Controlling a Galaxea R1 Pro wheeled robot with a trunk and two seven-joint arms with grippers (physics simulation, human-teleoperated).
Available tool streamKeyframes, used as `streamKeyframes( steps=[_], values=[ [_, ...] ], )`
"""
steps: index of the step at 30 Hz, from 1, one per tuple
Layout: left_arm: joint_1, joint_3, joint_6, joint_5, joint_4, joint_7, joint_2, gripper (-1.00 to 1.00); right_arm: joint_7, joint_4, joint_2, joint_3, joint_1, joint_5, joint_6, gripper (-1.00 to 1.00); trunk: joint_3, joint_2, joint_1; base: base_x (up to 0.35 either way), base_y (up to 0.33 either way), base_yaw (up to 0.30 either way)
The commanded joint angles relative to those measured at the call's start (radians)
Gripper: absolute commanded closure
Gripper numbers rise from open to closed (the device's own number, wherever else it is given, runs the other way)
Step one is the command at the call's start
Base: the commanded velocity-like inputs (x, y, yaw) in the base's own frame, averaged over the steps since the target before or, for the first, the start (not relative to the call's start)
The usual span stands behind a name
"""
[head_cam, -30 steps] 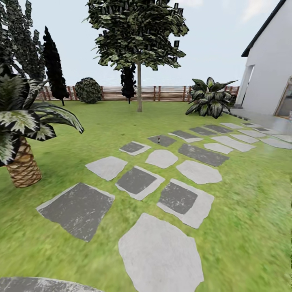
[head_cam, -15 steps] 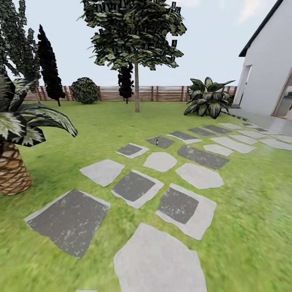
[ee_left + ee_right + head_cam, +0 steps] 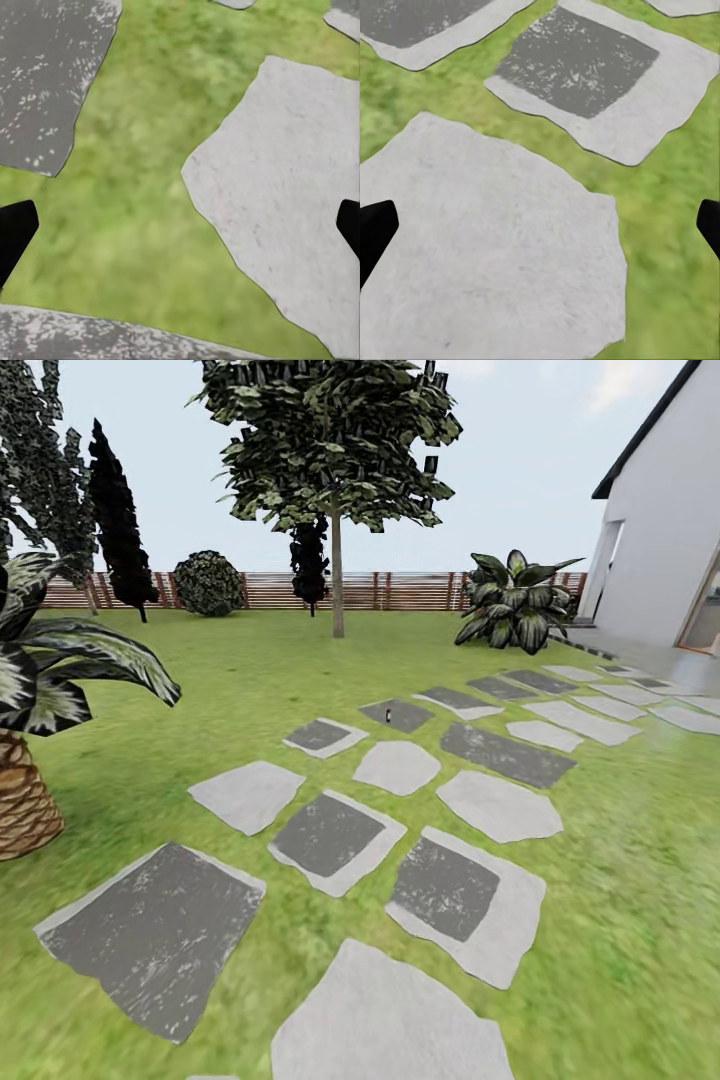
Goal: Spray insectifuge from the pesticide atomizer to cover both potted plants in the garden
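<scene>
The whole head view has slid closer along the stepping stones (image 3: 330, 832) — the robot is rolling toward the spray bottle (image 3: 391, 712), a tiny speck upright on a far dark stone — with both tools spread wide, empty, over lawn (image 3: 142, 187) and paving.

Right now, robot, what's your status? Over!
Both grippers open, empty: left, right. Small dark thing, maybe the atomizer, on a far stepping stone. Path ahead looks open.
</scene>
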State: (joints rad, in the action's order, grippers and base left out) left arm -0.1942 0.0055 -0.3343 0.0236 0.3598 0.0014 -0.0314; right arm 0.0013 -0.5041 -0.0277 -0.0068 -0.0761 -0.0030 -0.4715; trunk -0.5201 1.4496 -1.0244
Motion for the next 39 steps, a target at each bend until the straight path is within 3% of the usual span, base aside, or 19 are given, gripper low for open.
streamKeyframes(
  steps=[1, 12, 39],
  values=[
    [-0.001, 0.001, -0.003, 0.002, -0.001, 0.0, 0.0, -1.0, 0.0, 0.001, 0.0, 0.0, -0.001, 0.0, -0.003, -1.0, -0.001, 0.0, -0.001, 0.339, 0.0, 0.0],
    [-0.001, 0.001, -0.004, -0.004, 0.001, 0.0, -0.019, -1.0, 0.0, 0.001, 0.0, 0.004, -0.001, 0.001, -0.003, -1.0, -0.001, 0.0, -0.001, 0.339, 0.0, 0.0],
    [-0.001, -0.001, -0.005, 0.002, 0.0, 0.0, -0.018, -1.0, -0.003, 0.002, -0.001, 0.004, -0.001, 0.003, -0.004, -1.0, -0.001, 0.0, -0.001, 0.339, 0.0, 0.0]
  ],
)
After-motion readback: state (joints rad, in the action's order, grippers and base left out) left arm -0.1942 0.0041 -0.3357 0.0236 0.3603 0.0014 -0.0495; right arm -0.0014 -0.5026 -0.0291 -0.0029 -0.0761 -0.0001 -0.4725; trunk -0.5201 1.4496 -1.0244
